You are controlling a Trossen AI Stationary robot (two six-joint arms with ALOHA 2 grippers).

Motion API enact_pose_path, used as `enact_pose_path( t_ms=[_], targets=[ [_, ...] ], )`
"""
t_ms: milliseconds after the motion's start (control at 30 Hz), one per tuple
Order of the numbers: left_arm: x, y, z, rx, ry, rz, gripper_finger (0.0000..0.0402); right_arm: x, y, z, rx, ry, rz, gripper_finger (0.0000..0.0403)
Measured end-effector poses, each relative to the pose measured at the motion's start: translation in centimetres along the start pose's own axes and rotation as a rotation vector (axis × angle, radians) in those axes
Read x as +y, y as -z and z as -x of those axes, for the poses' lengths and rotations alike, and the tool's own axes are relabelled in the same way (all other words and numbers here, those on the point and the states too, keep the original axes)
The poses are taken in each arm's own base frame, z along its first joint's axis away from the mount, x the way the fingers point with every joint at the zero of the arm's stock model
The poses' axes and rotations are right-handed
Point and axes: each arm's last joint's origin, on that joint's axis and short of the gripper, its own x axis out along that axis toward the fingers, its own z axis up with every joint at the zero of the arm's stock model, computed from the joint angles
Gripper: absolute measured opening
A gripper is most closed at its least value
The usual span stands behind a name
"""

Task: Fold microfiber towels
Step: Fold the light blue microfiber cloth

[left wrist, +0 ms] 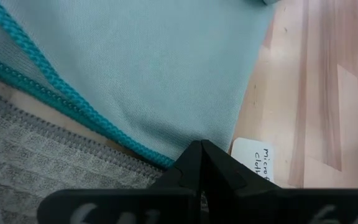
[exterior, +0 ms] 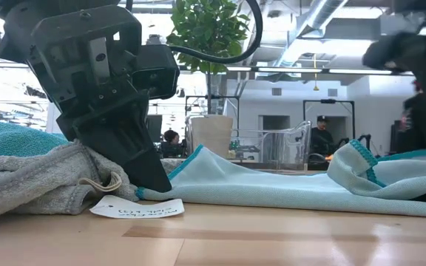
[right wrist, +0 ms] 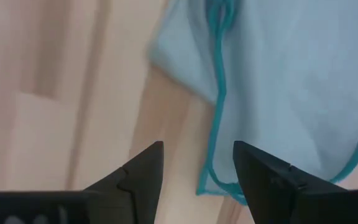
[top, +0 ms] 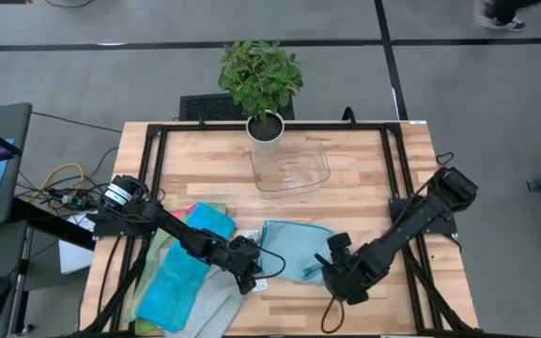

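Light blue microfiber towel with teal edging point(top: 294, 247) lower centre on wooden tabletop point(top: 364, 169), left tool point(top: 249, 279) pinched closed on its corner, right tool point(top: 334, 274) open beside its right edge.

Even, soft light is falling from overhead onto my table point(top: 364, 155), leaving only faint shadows under my arms. From table height, ceiling strip lights point(exterior: 361, 72) are glaring and the bright room behind is washing out. My right gripper is looming dark and slightly blurred there. My right wrist camera is showing the towel point(right wrist: 291, 81) soft and out of focus.
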Motion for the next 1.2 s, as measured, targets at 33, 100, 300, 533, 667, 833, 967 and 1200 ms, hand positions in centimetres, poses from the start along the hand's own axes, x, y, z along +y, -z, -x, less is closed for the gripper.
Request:
enact_pose_path(
  t_ms=[33,100,300,533,667,833,967,1200],
  targets=[
    [0.0,0.0,0.0,0.0,0.0,0.0,0.0,0.1,0.4,-0.3,0.013,0.005,0.001,0.0219],
    [0.0,0.0,0.0,0.0,-0.001,-0.001,0.0,-0.1,0.9,-1.0,0.037,0.013,0.001,0.0219],
    [0.0,0.0,0.0,-0.004,-0.007,-0.005,0.0,-0.3,1.7,-1.9,0.06,0.023,0.002,0.0219],
    [0.1,0.0,0.0,-0.017,-0.022,-0.006,0.0,-0.5,2.6,-3.2,0.072,0.024,-0.035,0.0218],
    [0.1,0.0,0.0,-0.017,-0.022,-0.006,0.0,-0.5,2.9,-3.4,0.085,0.03,-0.038,0.0218],
    [0.1,-0.1,0.0,-0.026,-0.031,-0.005,0.0,-0.5,2.7,-3.5,0.069,0.028,-0.017,0.0214],
    [0.1,-0.1,0.0,-0.038,-0.043,-0.005,0.0,-0.3,2.7,-4.5,0.099,0.045,-0.009,0.0191],
    [0.2,-0.1,0.0,-0.04,-0.045,-0.004,0.0,-0.1,2.6,-5.5,0.14,0.05,-0.002,0.0137]
  ],
)
